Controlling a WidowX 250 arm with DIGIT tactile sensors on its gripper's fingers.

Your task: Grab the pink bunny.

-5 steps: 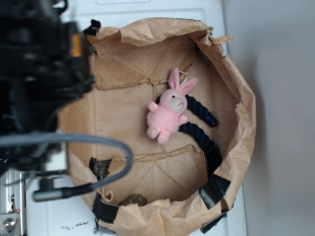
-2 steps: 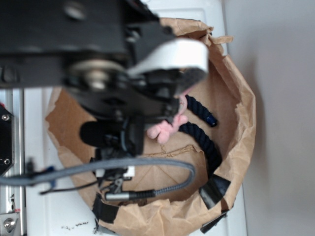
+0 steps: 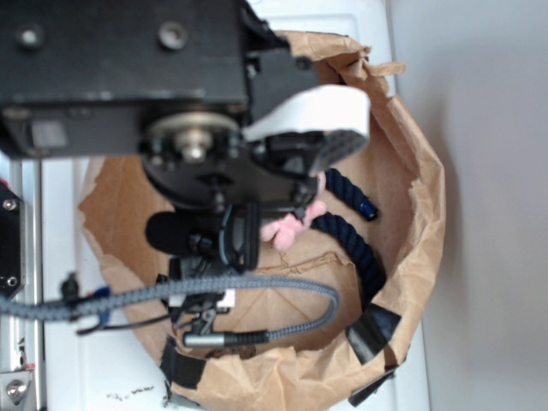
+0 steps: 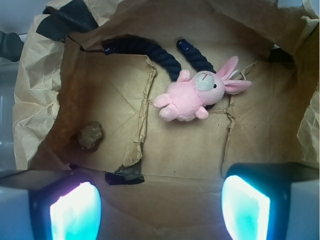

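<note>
Wrist view: gripper (image 4: 160, 205) hangs with its fingers (image 4: 75, 207) wide apart at the bottom edge, nothing between them. Pink bunny (image 4: 192, 95) lies on its back ahead of the gap, slightly toward the right finger, well clear of both. Dark navy rope (image 4: 160, 52) curves behind and touches the bunny. Small brown lump (image 4: 90, 134) sits ahead of the left finger. All inside a crumpled brown paper bag (image 4: 35, 85).
</note>
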